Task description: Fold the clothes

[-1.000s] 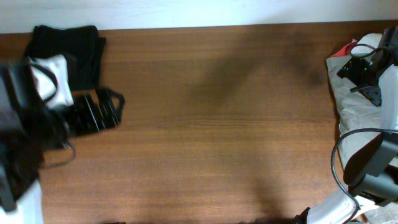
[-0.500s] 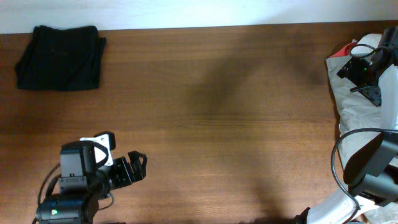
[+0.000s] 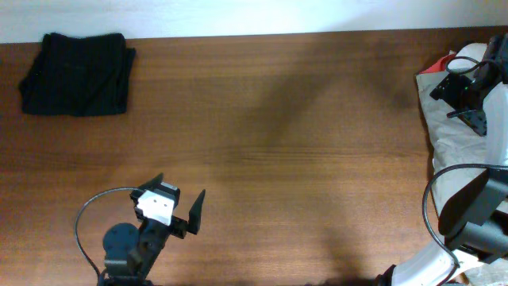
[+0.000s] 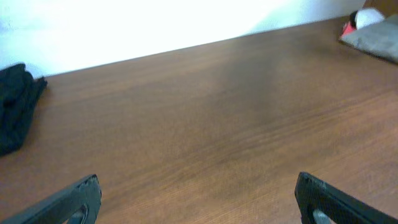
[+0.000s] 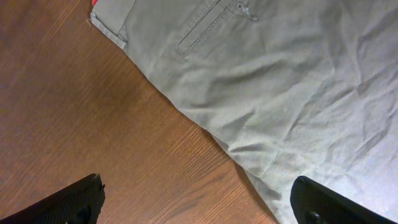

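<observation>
Withdrawal of the left gripper (image 3: 181, 191) is the main change: a second ago it sat over the black shorts (image 3: 75, 73) in the upper left of the overhead frame, and now it hangs in the lower left, well apart from them. Its jaws stand wide apart with nothing between them; the left wrist view shows only bare table (image 4: 205, 124) ahead. The shorts lie as a compact dark rectangle by the far edge, so that garment looks folded and set aside.

Attention probably turns next to the grey-beige garment (image 3: 448, 135), crumpled at the right edge of the overhead frame, with a red cloth (image 3: 441, 62) and a white piece (image 3: 468, 52) at its upper end. The right gripper (image 5: 199, 202) has not shifted; it hovers above that garment's edge, jaws spread wide and empty, with a pocket seam showing in the upper part of the right wrist view.

Between the two arms the wood is open. A black cable (image 3: 432, 199) loops over the lower part of the garment and could hamper pulling it flat.
</observation>
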`<state>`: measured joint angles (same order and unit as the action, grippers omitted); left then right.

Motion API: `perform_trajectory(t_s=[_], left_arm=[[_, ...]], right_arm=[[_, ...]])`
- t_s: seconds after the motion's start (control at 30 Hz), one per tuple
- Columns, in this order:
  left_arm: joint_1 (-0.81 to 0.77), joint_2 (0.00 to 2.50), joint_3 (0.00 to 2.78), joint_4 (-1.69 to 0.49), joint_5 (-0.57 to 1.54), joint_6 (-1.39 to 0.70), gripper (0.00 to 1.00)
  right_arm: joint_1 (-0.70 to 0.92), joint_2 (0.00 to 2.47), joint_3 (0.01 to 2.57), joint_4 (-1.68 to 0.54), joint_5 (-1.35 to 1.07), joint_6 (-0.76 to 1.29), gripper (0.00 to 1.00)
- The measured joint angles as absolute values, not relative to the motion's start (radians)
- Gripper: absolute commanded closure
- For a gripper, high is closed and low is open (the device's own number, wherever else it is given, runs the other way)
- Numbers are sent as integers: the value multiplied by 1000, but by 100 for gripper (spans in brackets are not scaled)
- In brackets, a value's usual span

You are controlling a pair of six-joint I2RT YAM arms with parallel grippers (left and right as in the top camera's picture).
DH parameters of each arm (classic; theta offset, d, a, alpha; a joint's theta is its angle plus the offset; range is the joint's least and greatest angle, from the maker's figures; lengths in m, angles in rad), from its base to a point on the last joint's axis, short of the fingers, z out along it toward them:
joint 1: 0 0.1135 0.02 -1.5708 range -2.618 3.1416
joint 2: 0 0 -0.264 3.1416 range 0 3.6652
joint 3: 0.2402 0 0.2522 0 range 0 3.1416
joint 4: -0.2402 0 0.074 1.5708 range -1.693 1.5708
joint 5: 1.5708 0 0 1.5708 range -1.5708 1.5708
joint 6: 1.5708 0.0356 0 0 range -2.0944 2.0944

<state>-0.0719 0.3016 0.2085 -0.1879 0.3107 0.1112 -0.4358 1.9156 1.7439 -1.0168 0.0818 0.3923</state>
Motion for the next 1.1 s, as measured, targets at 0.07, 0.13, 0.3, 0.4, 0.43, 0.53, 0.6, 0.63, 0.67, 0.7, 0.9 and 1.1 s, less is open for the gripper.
perform_trajectory(t_s=[0.07,0.13,0.3,0.4,0.43,0.53,0.6,0.63,0.67,0.7,0.9,1.1], left_arm=[[-72,239,131,-140,309,113,1],[-58,149,73,-126,295,113,1],[-6,17,41,-112,250,113,1],[-3,14,41,-112,221,113,1],[-3,14,41,-112,215,113,1],[-3,14,41,-113,207,113,1],[-3,14,41,-113,204,113,1],[-3,14,41,-113,204,113,1],[-3,14,41,-113,204,113,1],[-3,14,41,-113,204,113,1],[-3,14,41,-113,204,113,1],[-3,14,41,-113,204,113,1]], right_arm=[[-436,1916,1744,-1019,82,393,1],[-436,1916,1744,-1016,82,392,1],[-436,1916,1744,-1017,82,393,1],[-436,1916,1744,-1017,82,393,1],[-436,1916,1744,-1017,82,392,1],[-436,1916,1744,-1017,82,392,1],[-436,1916,1744,-1017,82,392,1],[-436,1916,1744,-1017,82,392,1],[-436,1916,1744,-1017,82,393,1],[-436,1916,1744,-1017,82,392,1],[-436,1916,1744,-1017,82,392,1],[-436,1916,1744,-1017,82,393,1]])
